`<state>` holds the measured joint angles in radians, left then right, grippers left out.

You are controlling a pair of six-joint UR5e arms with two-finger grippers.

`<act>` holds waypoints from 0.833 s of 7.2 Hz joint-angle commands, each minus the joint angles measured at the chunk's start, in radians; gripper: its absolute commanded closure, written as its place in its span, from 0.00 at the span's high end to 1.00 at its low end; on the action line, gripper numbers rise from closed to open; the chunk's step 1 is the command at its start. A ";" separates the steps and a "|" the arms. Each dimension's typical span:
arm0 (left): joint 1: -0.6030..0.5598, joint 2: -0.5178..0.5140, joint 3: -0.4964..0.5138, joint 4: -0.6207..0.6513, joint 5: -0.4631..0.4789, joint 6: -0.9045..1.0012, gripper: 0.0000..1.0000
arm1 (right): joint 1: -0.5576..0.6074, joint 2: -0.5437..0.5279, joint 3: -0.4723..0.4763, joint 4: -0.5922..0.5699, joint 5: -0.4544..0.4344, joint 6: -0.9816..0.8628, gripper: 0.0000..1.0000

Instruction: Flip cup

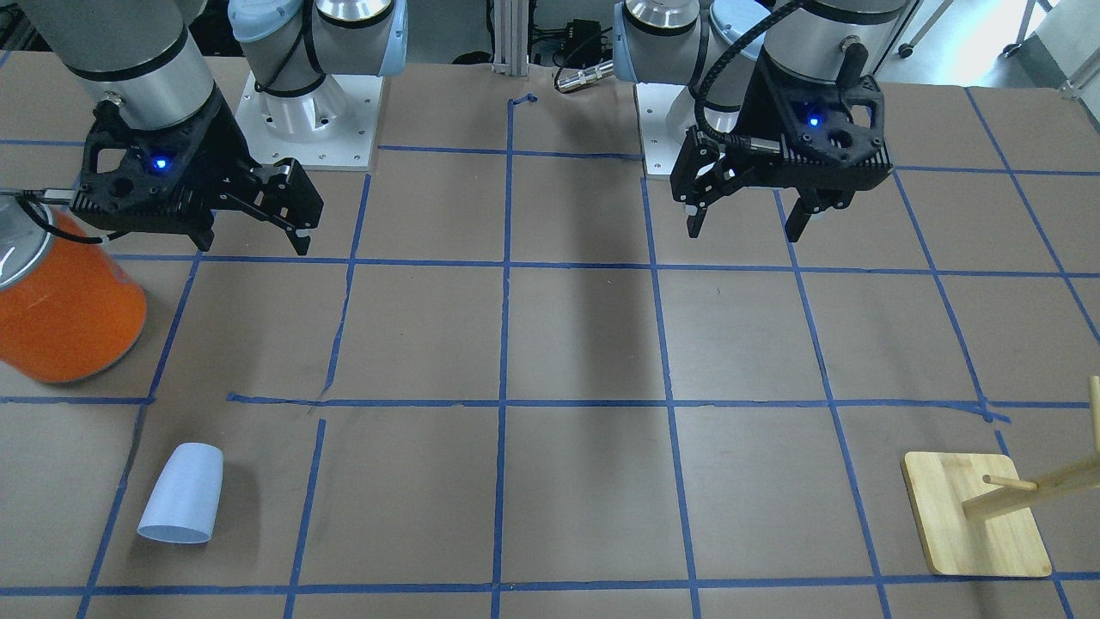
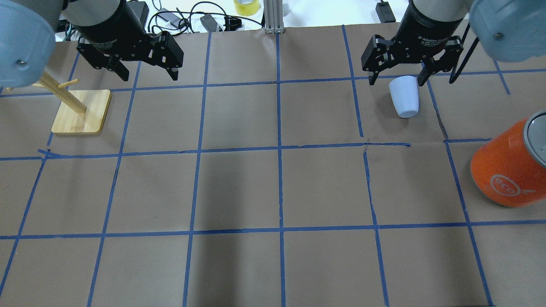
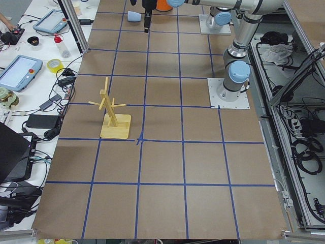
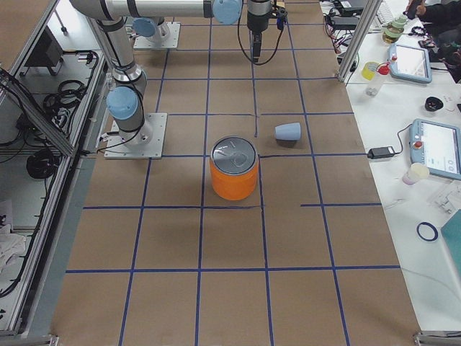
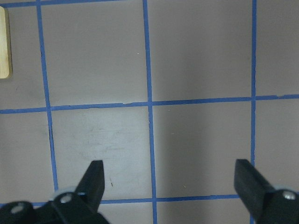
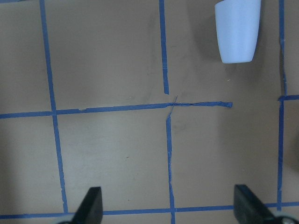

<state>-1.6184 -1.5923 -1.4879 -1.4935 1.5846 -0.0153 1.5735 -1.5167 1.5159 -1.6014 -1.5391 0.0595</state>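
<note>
The pale light-blue cup (image 1: 182, 494) lies on its side on the brown table paper, its wide rim turned away from the robot. It also shows in the overhead view (image 2: 404, 97), the right wrist view (image 6: 237, 30) and the exterior right view (image 4: 288, 132). My right gripper (image 1: 253, 245) (image 2: 397, 82) (image 6: 169, 207) is open and empty, high above the table and well apart from the cup. My left gripper (image 1: 743, 232) (image 2: 149, 78) (image 5: 171, 186) is open and empty over bare paper.
A big orange can (image 1: 64, 309) (image 2: 505, 170) with a silver top stands on the robot's right, nearer the robot than the cup. A wooden mug tree (image 1: 975, 516) (image 2: 81, 113) stands on the robot's left. Blue tape lines grid the table.
</note>
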 commanded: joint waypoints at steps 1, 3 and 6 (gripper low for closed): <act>0.000 0.000 0.000 -0.001 0.000 0.000 1.00 | 0.002 -0.002 0.001 0.005 0.000 0.000 1.00; 0.000 -0.002 -0.002 0.001 -0.002 -0.002 1.00 | -0.001 0.000 0.001 0.003 0.000 0.000 1.00; 0.000 -0.002 0.000 0.001 -0.002 0.000 1.00 | -0.006 -0.002 -0.005 0.000 -0.007 -0.001 1.00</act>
<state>-1.6183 -1.5932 -1.4881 -1.4936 1.5831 -0.0155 1.5697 -1.5190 1.5158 -1.5991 -1.5430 0.0585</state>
